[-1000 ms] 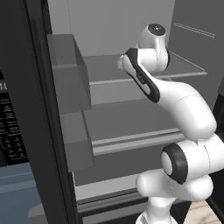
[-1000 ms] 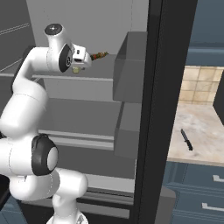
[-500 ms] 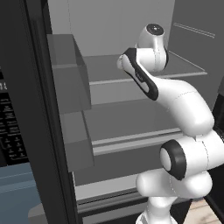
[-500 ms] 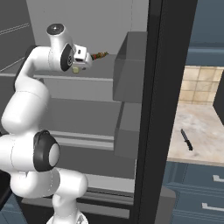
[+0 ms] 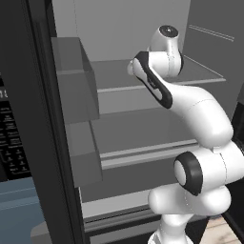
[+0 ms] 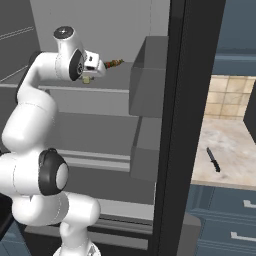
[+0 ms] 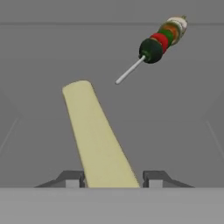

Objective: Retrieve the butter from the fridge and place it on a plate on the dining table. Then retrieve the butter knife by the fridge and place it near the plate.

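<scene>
The task is judged to be at its first stage. The butter (image 7: 97, 135) is found on an upper shelf (image 5: 119, 76) of the open fridge (image 6: 182, 125), not yet lifted out. The gripper (image 7: 113, 178) is placed over its near end, with one fingertip (image 7: 72, 178) just left of the stick and the other just right of it. The jaws are seen part-way in, close against the stick's sides; whether firm contact has been made cannot be told, so a hold is not confirmed.

Remaining, as judged: the stick is to be gripped, withdrawn, carried to the plate on the dining table, and set down. The knife (image 6: 213, 160) is noted untouched on the counter (image 6: 227, 150) beside the fridge and is yet to be fetched.

The butter is observed as a slim, pale yellow bar with a rounded far end, lying flat and angled away to the left in the hand view. A skewer (image 7: 155, 41) of coloured pieces is recorded further back on the same shelf, apart from the stick.
</scene>
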{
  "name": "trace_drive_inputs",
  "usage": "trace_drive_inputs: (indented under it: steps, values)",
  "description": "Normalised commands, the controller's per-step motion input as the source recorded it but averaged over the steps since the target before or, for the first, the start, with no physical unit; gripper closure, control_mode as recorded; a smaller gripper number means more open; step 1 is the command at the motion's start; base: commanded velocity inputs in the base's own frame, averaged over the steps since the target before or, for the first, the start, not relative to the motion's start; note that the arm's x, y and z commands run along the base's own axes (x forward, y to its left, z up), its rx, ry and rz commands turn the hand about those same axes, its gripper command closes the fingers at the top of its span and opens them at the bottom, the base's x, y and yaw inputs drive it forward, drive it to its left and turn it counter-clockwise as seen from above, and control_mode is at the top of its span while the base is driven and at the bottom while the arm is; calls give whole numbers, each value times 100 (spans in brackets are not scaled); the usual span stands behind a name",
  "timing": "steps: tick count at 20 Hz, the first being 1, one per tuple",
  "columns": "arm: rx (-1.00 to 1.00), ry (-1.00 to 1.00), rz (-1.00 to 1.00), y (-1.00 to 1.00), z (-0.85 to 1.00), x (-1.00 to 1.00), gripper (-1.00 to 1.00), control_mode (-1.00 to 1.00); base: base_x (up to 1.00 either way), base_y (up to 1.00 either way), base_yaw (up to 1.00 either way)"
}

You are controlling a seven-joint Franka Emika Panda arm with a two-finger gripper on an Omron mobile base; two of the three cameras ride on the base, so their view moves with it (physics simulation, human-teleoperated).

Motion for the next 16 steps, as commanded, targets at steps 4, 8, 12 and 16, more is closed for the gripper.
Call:
trace_drive_inputs:
  steps: [4, 8, 12, 16]
  values:
    - [0, 0, 0, 1, 0, 1, 100, -100, 0, 0, 0]
    - [-1, 0, -3, 0, 0, 0, 100, -100, 0, 0, 0]
    - [0, 0, -5, 0, 6, -66, 100, -100, 0, 0, 0]
    - [0, -1, -3, 0, 22, -100, 100, -100, 0, 0, 0]
